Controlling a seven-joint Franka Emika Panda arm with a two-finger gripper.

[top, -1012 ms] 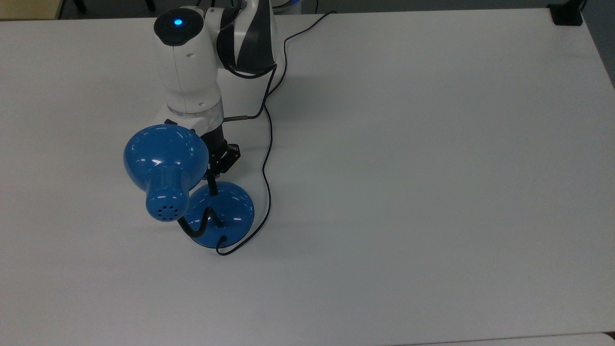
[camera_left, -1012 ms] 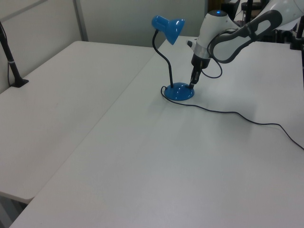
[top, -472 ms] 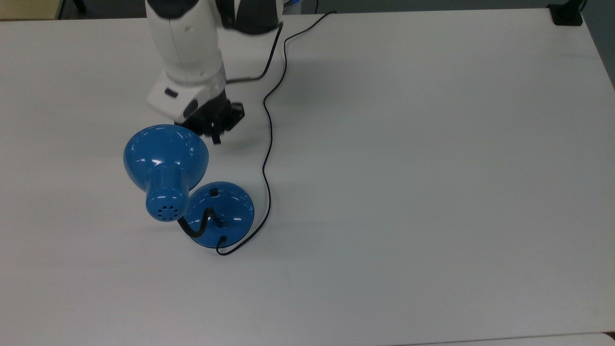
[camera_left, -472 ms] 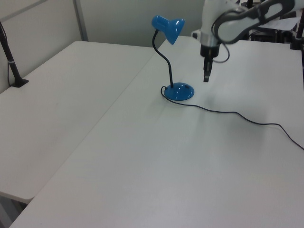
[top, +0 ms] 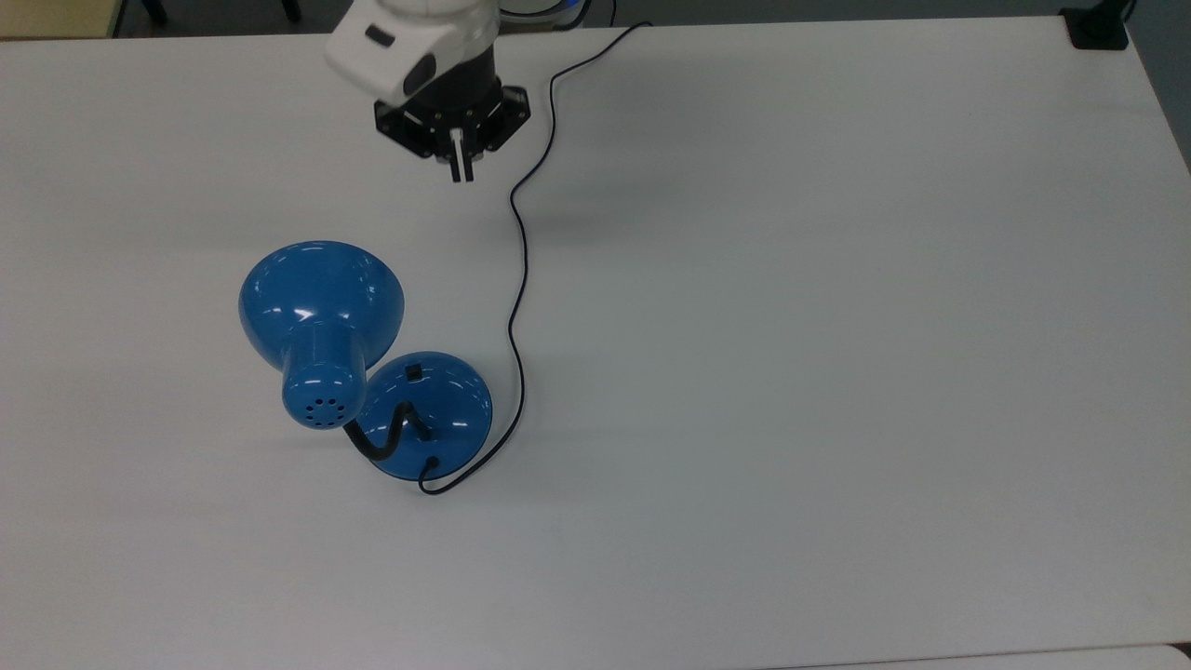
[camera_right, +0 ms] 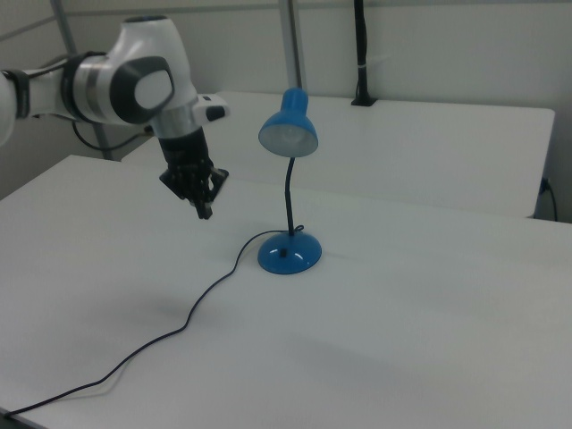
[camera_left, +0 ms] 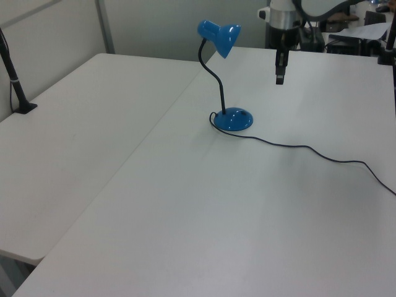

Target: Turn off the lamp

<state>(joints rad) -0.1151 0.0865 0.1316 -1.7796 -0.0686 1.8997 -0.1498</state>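
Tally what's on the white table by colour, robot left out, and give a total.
Blue: 1, the lamp
Black: 1, its cord
Total: 2

no readable text, no labels, no brands, no numbers, no signs

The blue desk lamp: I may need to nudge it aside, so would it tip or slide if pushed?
The glossy blue desk lamp would probably slide if pushed at its wide domed base. Pushed at the shade, it may tip, since the shade overhangs on a thin gooseneck.
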